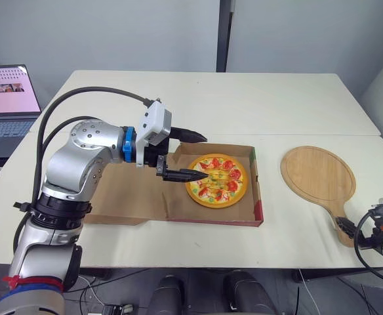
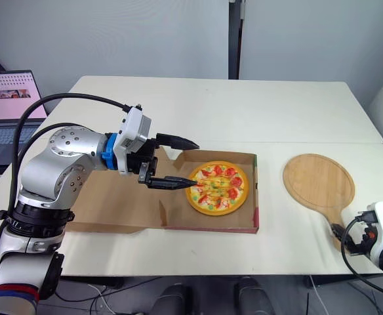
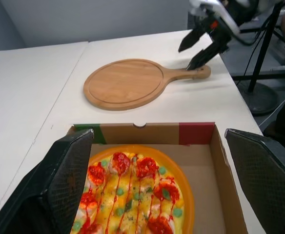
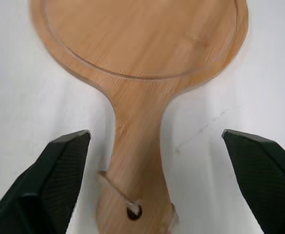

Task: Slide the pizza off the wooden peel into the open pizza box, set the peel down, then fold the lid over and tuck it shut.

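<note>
Already the pizza (image 1: 217, 180) lies inside the pizza box (image 1: 258, 197), toward its 3 o'clock wall. The wooden peel (image 1: 318, 176) rests flat on the worktop (image 1: 257, 105) at 3 o'clock of the box, apart from it. What is left, I judge, is the lid (image 1: 126, 209), which lies flat at 9 o'clock of the tray. To fold it well, get under its outer 9 o'clock edge, swing it over about the crease, and stay clear of the toppings before tucking the edge in. The left arm (image 1: 80, 154) reaches across the lid with its elbow bent. The left jaws are released and spread, tips pointing to 3 o'clock just over the pizza's 9 o'clock rim. The right jaws are released too, spread either side of the peel's handle end, gripping nothing.
</note>
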You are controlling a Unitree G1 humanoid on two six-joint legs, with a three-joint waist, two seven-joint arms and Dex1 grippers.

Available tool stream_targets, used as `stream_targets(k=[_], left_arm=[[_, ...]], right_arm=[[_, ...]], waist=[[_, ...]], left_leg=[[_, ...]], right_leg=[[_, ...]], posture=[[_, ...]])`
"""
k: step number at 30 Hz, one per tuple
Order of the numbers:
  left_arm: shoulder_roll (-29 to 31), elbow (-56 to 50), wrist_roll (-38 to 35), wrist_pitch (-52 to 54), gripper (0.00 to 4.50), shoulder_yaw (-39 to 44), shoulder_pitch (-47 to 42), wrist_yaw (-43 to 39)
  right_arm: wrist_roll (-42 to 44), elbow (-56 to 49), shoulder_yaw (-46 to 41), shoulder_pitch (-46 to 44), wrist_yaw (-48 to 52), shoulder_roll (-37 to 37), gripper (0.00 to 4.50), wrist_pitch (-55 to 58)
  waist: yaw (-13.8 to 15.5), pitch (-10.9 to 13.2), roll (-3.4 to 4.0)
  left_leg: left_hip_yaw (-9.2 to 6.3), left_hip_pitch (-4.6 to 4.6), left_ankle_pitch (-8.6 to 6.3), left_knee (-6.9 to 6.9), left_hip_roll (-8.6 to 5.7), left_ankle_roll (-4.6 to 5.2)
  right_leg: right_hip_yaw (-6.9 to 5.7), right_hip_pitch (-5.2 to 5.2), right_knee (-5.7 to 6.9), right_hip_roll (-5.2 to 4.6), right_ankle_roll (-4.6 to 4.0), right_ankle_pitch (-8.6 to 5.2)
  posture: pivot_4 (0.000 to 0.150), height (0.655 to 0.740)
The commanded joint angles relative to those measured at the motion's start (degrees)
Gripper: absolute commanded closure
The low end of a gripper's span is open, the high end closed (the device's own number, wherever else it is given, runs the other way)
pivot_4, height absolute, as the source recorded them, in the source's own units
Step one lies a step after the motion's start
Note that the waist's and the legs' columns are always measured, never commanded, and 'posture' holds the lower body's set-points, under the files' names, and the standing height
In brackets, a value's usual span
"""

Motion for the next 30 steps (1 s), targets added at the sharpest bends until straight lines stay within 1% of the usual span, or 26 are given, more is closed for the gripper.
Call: stream_targets(k=[1, 2, 5, 8, 12, 16, 18, 20, 22, 24, 27, 29, 30], left_arm=[[3.1, 0.8, 1.7, -1.7, 0.0, 3.5, 2.1, 1.3], [3.6, 0.7, 1.7, -1.5, 0.0, 4.2, 2.9, 2.0], [4.3, 0.2, 2.2, -2.6, 0.0, 8.9, 6.5, 7.1], [6.0, -1.3, 1.5, -0.2, 0.0, 14.5, 10.5, 11.6], [8.4, -7.2, -3.1, 7.1, 0.0, 24.1, 19.7, 15.9], [6.0, -11.0, -10.1, 17.6, 0.0, 36.9, 29.1, 24.0], [5.8, -12.4, -15.8, 24.0, 0.0, 43.4, 34.1, 25.0], [5.2, -13.4, -22.4, 31.0, 0.0, 51.5, 39.5, 26.6], [2.8, -13.5, -27.8, 36.4, 0.0, 59.3, 44.0, 31.3], [-0.2, -14.2, -34.2, 41.4, 0.0, 65.7, 48.6, 36.3], [-4.4, -13.4, -43.3, 44.6, 0.0, 71.5, 51.2, 47.0], [-7.2, -13.1, -52.1, 45.2, 0.0, 72.2, 54.3, 53.3], [-8.7, -13.2, -57.1, 44.7, 0.0, 71.3, 56.5, 56.8]], right_arm=[[1.7, -3.1, 1.3, -2.8, 6.5, -5.6, 0.01, -9.6], [1.6, -2.9, 2.5, -3.8, 7.8, -7.0, 0.01, -11.9], [2.6, -1.5, 9.2, -11.1, 11.6, -10.8, 0.01, -17.5], [6.5, 0.1, 17.0, -21.8, 15.7, -12.9, 0.01, -18.4], [9.3, 4.3, 28.2, -37.7, 20.7, -12.4, 0.01, -18.3], [7.2, 12.0, 38.1, -50.9, 24.9, -9.1, 0.01, -21.4], [6.9, 14.8, 40.5, -54.3, 26.1, -7.6, 0.01, -22.2], [7.5, 16.6, 42.0, -56.6, 27.9, -6.6, 0.01, -22.5], [8.6, 17.6, 42.9, -58.3, 29.4, -5.5, 0.01, -21.9], [9.1, 18.0, 43.7, -59.2, 30.5, -4.5, 0.01, -21.8], [9.2, 18.1, 44.8, -59.6, 31.4, -3.4, 0.01, -21.9], [9.8, 18.0, 45.6, -59.9, 31.8, -2.7, 0.01, -21.1], [10.2, 17.6, 46.1, -60.1, 32.4, -2.5, 0.01, -20.7]], waist=[[-0.6, 0.0, 0.01], [-0.8, 0.0, 0.01], [-1.1, 0.0, -0.03], [-1.0, 0.1, -0.16], [-1.3, 0.1, -0.24], [-0.9, 0.1, -0.28], [-0.7, 0.1, -0.31], [-0.5, 0.1, -0.35], [-0.3, 0.1, -0.36], [-0.1, 0.1, -0.37], [0.3, 0.0, -0.47], [0.5, -0.1, -0.63], [0.5, -0.1, -0.65]], left_leg=[[0.02, 0.03, 0.0, 0.0, 0.03, 0.0], [0.04, 0.08, 0.0, -0.02, 0.03, 0.0], [0.0, 0.12, 0.01, -0.04, 0.09, 0.01], [-0.07, 0.05, 0.01, -0.04, 0.1, 0.01], [-0.03, 0.03, 0.0, -0.09, 0.07, 0.01], [-0.1, 0.02, 0.0, -0.07, 0.12, 0.01], [-0.14, 0.0, 0.0, -0.07, 0.13, 0.01], [-0.19, -0.01, 0.0, -0.07, 0.2, 0.01], [-0.19, -0.04, 0.0, -0.09, 0.2, 0.01], [-0.23, -0.04, 0.0, -0.09, 0.12, 0.01], [-0.35, -0.01, -0.01, -0.08, 0.1, 0.01], [-0.54, -0.02, 0.0, -0.02, 0.11, 0.0], [-0.58, -0.01, 0.0, -0.03, 0.15, 0.0]], right_leg=[[0.03, 0.0, 0.0, 0.03, 0.0, 0.0], [0.07, 0.01, 0.02, 0.04, 0.0, 0.0], [0.03, 0.03, 0.03, 0.1, 0.0, 0.0], [-0.05, 0.02, 0.01, 0.1, 0.0, 0.0], [-0.01, -0.02, -0.04, 0.01, -0.01, 0.0], [-0.11, -0.03, -0.04, -0.05, -0.03, 0.0], [-0.17, -0.03, -0.03, -0.1, -0.05, -0.02], [-0.24, -0.03, -0.02, -0.24, -0.1, -0.02], [-0.26, -0.05, 0.0, -0.45, -0.35, 0.12], [-0.27, -0.05, -0.01, -0.58, -0.34, 0.12], [-0.26, -0.03, -0.02, -0.71, -0.34, 0.12], [-0.34, 0.02, -0.01, -0.8, -0.36, 0.12], [-0.38, 0.03, -0.02, -0.79, -0.37, 0.12]], posture=[[0.15, 0.7343], [0.15, 0.7343], [0.15, 0.7343], [0.15, 0.7343], [0.15, 0.7343], [0.15, 0.7343], [0.15, 0.7343], [0.15, 0.7343], [0.15, 0.7343], [0.15, 0.7343], [0.15, 0.7343], [0.15, 0.7343], [0.15, 0.7343]])
